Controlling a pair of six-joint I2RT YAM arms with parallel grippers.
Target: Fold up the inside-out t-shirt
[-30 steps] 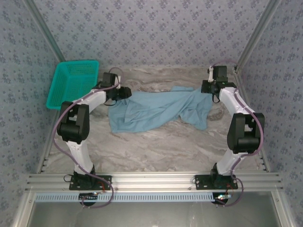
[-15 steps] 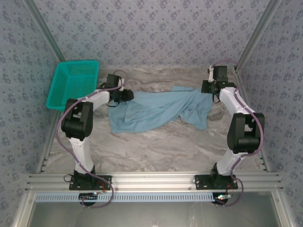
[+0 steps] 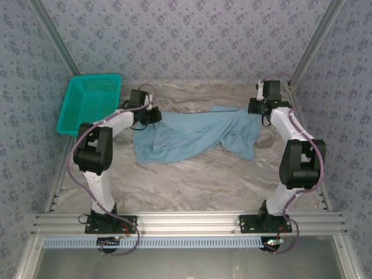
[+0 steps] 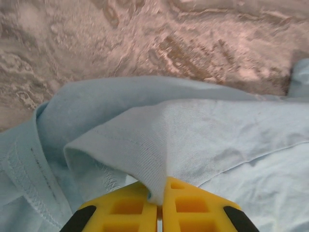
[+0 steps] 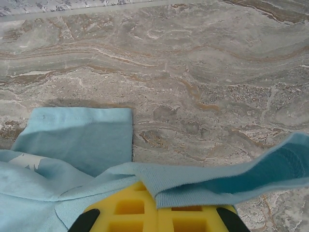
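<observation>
From the top camera: looking at a light-blue t-shirt (image 3: 192, 136) spread rumpled and crooked across the far half of the counter (image 3: 203, 180), strung between the left arm (image 3: 116, 123) and the right arm (image 3: 289, 125), well apart from the teal mesh basket (image 3: 90, 104) in the far-left corner. Over to the left wrist: can see the yellow left fingers (image 4: 125, 210) pressed together on a peaked fold of ribbed fabric, right by a stitched hem. Over to the right wrist: same deal, finding the right fingers (image 5: 130, 208) clamped on a hemmed edge draped over them, with a flat sleeve-like flap lying on the marble beyond. Guessing super light and floppy, zero stiffness, so expect sagging and bunching wherever unsupported. Not fragile, probably not slippery, but thin enough to slide out of a shallow pinch. Best to grab at hems and seams, two corners at once, and keep it taut.
</observation>
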